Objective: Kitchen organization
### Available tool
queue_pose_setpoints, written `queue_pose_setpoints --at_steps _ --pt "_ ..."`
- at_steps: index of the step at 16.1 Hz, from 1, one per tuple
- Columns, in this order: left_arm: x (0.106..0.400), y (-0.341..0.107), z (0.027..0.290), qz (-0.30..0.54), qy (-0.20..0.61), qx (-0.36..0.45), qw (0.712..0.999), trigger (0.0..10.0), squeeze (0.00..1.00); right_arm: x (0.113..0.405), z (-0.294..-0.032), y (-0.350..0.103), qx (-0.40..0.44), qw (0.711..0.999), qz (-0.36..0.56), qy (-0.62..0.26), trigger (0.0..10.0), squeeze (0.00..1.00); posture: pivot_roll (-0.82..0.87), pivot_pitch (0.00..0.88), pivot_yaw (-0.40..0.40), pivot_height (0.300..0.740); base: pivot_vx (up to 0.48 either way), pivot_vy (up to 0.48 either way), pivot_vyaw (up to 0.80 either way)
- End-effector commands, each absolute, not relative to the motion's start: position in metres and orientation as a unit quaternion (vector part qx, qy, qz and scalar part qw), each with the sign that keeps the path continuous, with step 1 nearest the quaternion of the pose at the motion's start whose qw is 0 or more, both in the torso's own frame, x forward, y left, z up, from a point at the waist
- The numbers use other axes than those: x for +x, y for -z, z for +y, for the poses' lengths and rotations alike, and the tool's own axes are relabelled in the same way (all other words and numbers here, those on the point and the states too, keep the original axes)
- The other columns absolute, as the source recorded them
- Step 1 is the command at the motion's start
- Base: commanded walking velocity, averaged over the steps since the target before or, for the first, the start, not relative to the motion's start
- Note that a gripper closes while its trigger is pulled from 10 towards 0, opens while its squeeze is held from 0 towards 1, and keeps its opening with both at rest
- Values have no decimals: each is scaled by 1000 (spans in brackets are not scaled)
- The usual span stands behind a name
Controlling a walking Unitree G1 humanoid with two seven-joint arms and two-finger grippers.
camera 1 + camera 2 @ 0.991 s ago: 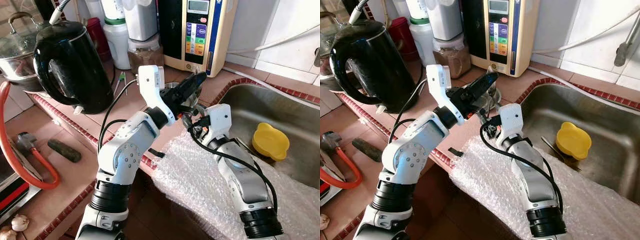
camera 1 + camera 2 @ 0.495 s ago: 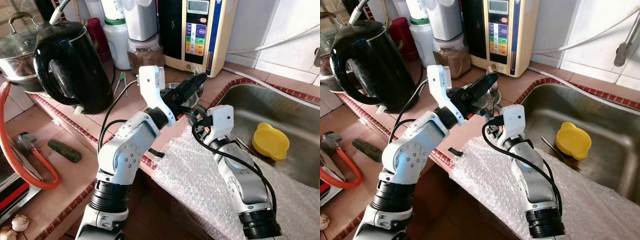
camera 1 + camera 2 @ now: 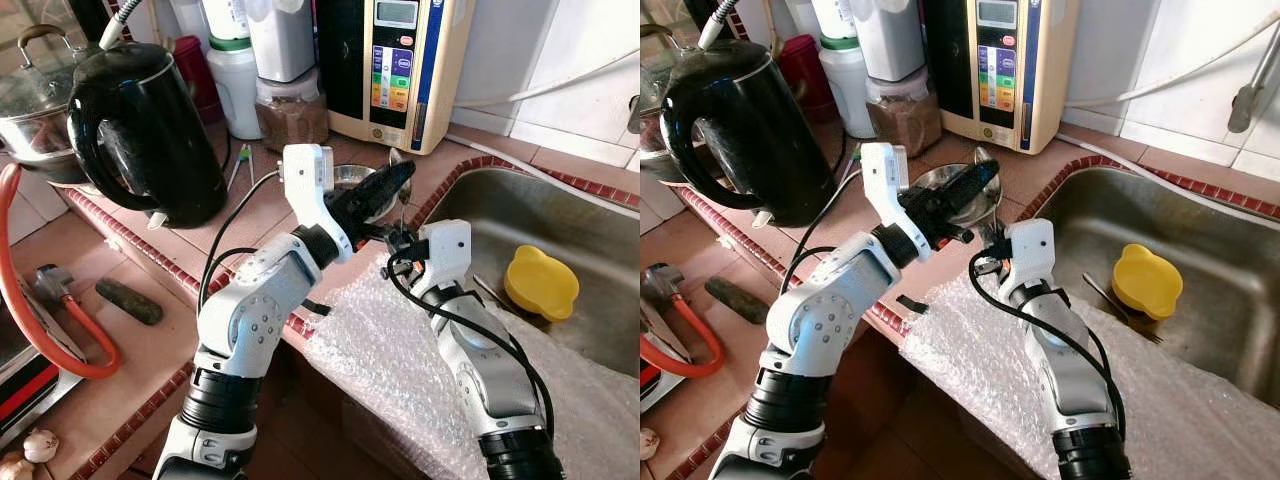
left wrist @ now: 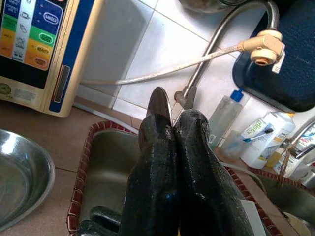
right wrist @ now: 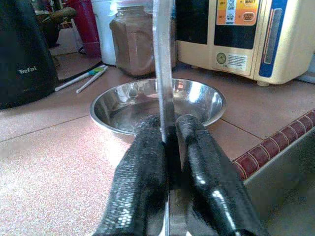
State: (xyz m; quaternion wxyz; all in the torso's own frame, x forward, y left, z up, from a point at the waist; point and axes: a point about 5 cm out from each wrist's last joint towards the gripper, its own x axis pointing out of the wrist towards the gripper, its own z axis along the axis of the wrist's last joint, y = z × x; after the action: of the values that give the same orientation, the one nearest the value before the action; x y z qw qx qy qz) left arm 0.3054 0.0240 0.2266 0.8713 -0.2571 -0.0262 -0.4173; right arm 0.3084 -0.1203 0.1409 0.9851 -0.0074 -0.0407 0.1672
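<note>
A metal spoon (image 4: 160,105) stands nearly upright above the counter's edge, between a shallow steel bowl (image 3: 350,176) and the sink (image 3: 600,225). My left gripper (image 4: 173,129) is shut on it near the spoon's bowl end, which pokes out past the tips. My right gripper (image 5: 170,129), just below the left one, is shut on the spoon's handle (image 5: 162,59). In the eye views the left gripper (image 3: 388,188) reaches from the left over the steel bowl (image 5: 157,105), and the right gripper (image 3: 392,236) comes up from below.
A black kettle (image 3: 145,130) stands at the left, with a brown jar (image 3: 292,108) and a water purifier (image 3: 395,60) at the back. A yellow dish (image 3: 541,284) lies in the sink. Bubble wrap (image 3: 400,370) drapes over the counter front. An orange hose (image 3: 45,335) loops at the left.
Both arms have stayed roughly in place, close together. The left gripper has dipped slightly and the right wrist has swung further right.
</note>
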Motion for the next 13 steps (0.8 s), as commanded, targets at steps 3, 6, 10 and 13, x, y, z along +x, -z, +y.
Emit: queue_pose_setpoints --at_steps 3,6,10,13 --pt "305 -230 33 -37 406 -240 881 0 0 311 -129 -143 -2 989 -47 -138 0 0 -121 50 141 740 0 0 0" --pt "306 -228 39 -35 389 -242 888 10000 1000 310 -132 -142 -10 991 -48 -128 0 0 -121 55 140 740 0 0 0" --pt "298 -213 48 -18 396 -213 893 10000 1000 310 -137 -139 -17 994 -43 -104 0 0 -122 55 136 740 0 0 0" --pt "286 -198 49 6 421 -188 888 10000 1000 315 -145 -140 -32 996 -44 -76 0 0 -121 45 135 740 0 0 0"
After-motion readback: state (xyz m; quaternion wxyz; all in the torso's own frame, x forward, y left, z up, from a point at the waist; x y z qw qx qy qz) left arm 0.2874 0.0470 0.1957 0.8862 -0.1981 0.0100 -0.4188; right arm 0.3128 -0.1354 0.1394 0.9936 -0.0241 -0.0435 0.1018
